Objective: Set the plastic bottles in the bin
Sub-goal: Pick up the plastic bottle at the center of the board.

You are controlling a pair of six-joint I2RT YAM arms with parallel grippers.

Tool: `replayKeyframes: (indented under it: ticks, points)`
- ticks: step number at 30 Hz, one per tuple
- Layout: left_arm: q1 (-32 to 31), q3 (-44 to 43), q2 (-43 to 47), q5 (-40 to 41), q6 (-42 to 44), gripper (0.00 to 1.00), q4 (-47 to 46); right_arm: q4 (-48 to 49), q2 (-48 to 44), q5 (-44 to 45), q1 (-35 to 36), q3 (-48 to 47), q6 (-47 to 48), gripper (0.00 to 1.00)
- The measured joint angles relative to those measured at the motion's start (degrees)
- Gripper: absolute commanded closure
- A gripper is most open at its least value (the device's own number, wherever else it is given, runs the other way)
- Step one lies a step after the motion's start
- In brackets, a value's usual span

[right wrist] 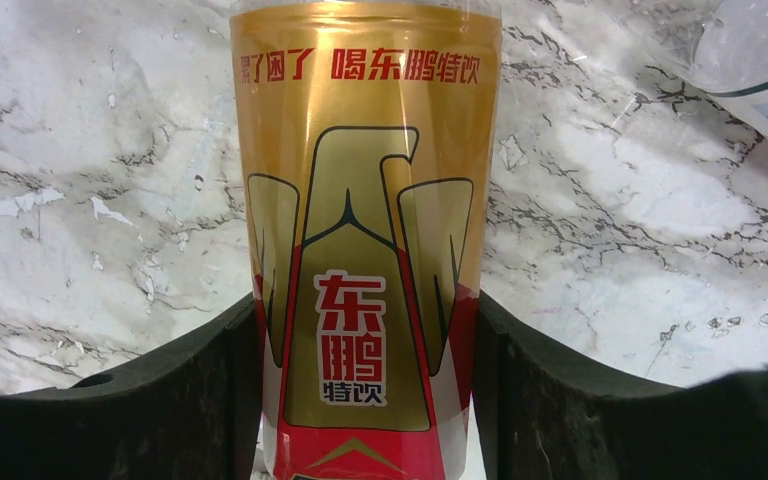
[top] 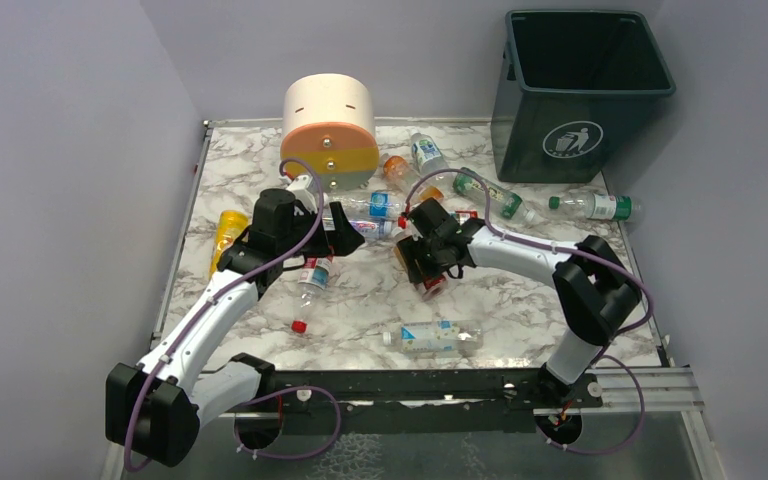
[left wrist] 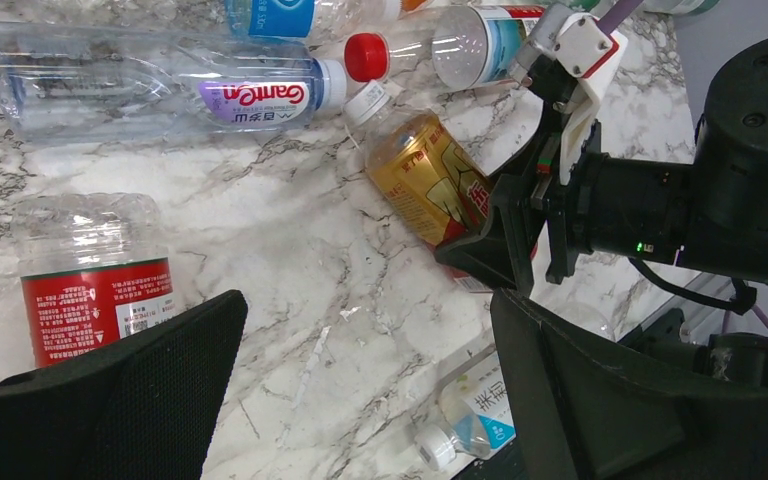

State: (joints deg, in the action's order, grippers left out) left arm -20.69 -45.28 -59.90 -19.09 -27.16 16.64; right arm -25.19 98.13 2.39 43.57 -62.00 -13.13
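Holds a gold bottle (right wrist: 365,150) in the right hand (right wrist: 365,310), both pads (right wrist: 180,400) pressed flat against its sides. Grips it near the base, by the red band of the label, white cap at the end away from the grip. Lying on its side on the marble table (top: 360,305), not raised off it as far as can be told.

Hangs the left hand (left wrist: 365,300) just beside, spread wide, nothing between its fingers (left wrist: 130,400), only bare marble below. Near one finger, a red-label bottle (left wrist: 95,290) on its side. Farther out, a clear purple-label bottle (left wrist: 160,90) lying crosswise, and past the gold bottle's cap a red-cap bottle (left wrist: 440,45), close to the right arm (left wrist: 660,210).

At the far right corner, upright and well apart from both hands: the bin (top: 585,130), dark teal-green, white litter symbol facing the front edge. Too dark inside to tell what it holds. Just in front of it, flat on the table, a green-label bottle (top: 595,206). Between bin and cream drawer unit (top: 330,125), an orange bottle (top: 405,172) and a blue-label bottle (top: 427,152) close together. By the left edge, a yellow bottle (top: 226,235), well apart from the rest. Near the front edge, alone, a pale-label bottle (top: 435,337), clear, on its side, cap toward the left. All of these on the table, outside the bin.
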Motion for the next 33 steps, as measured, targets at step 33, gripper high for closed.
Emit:
replayKeyframes:
  ticks: [33]
  points:
    - [0.0,2.7,-0.8,-1.5,-0.7,0.01,-3.8,-10.1,-10.6,4.1,-8.9,-24.9,3.5,0.48]
